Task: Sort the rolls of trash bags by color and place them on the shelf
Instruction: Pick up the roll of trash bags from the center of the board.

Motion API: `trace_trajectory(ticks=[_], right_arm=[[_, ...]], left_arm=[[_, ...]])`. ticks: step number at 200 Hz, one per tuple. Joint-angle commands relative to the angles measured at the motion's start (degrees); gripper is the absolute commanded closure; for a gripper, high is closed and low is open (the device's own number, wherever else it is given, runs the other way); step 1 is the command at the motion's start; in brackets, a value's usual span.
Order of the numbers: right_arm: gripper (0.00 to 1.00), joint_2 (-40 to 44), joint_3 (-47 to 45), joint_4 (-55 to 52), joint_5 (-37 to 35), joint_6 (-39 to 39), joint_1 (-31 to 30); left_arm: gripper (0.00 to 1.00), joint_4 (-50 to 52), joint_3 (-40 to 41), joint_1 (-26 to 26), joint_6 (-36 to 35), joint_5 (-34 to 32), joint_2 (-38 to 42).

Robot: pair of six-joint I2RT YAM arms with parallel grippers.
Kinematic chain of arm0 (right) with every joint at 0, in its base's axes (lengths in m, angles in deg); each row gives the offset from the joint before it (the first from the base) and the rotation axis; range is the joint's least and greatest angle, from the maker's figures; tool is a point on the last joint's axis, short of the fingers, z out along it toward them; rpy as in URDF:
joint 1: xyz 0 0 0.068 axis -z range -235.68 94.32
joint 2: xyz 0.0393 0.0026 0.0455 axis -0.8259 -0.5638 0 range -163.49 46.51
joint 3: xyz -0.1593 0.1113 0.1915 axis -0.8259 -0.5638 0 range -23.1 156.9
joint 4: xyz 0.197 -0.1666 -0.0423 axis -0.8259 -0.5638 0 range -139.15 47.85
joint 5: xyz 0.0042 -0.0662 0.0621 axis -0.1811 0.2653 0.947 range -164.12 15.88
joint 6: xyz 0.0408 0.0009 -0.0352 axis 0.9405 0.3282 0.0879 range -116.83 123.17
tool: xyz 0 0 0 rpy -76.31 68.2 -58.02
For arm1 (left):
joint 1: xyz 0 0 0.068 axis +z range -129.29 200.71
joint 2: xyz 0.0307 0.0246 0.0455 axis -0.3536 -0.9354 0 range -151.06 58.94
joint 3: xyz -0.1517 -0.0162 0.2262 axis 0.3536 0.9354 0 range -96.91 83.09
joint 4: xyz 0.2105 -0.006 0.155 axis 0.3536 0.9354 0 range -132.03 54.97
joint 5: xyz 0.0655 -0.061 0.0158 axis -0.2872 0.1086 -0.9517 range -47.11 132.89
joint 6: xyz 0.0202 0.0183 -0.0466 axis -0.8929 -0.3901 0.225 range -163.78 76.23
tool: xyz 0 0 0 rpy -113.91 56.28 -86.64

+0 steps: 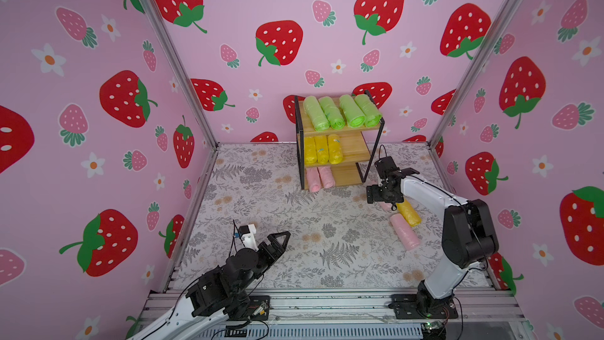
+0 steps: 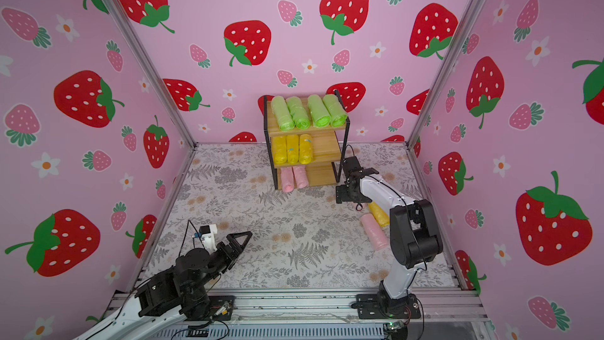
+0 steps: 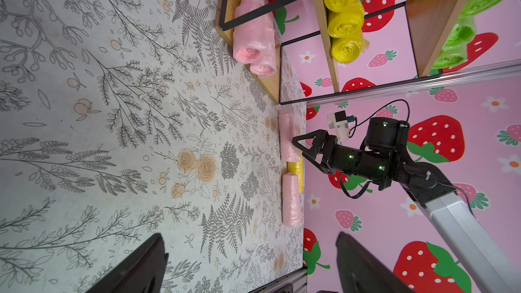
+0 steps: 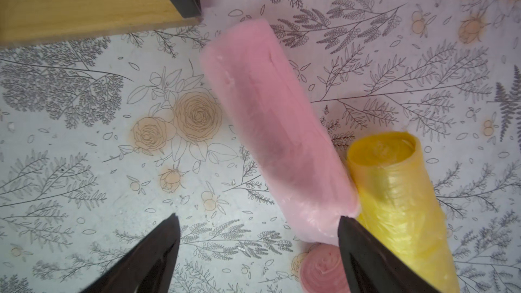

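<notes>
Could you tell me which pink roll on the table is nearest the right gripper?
The pink roll closest to the shelf, lying below the right gripper; the other pink roll lies farther forward, beside the yellow roll.

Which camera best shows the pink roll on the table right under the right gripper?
The right wrist view: the pink roll lies large and nearly whole ahead of the open right gripper. In a top view only a sliver shows beneath that gripper. The left wrist view shows it small and side-on.
</notes>
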Motion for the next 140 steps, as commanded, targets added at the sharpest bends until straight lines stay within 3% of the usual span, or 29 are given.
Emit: trace_trajectory(ticks=[1, 140], right_arm=[[0.08, -2.23, 1.97, 0.29, -0.1, -2.52, 1.46], [0.26, -10.15, 4.15, 0.52, 4.73, -1.32, 2.04]], left_arm=[[0.02, -0.4, -0.88, 0.16, 0.37, -0.56, -0.25], [0.02, -7.73, -2.08, 0.11, -0.51, 1.25, -10.79]])
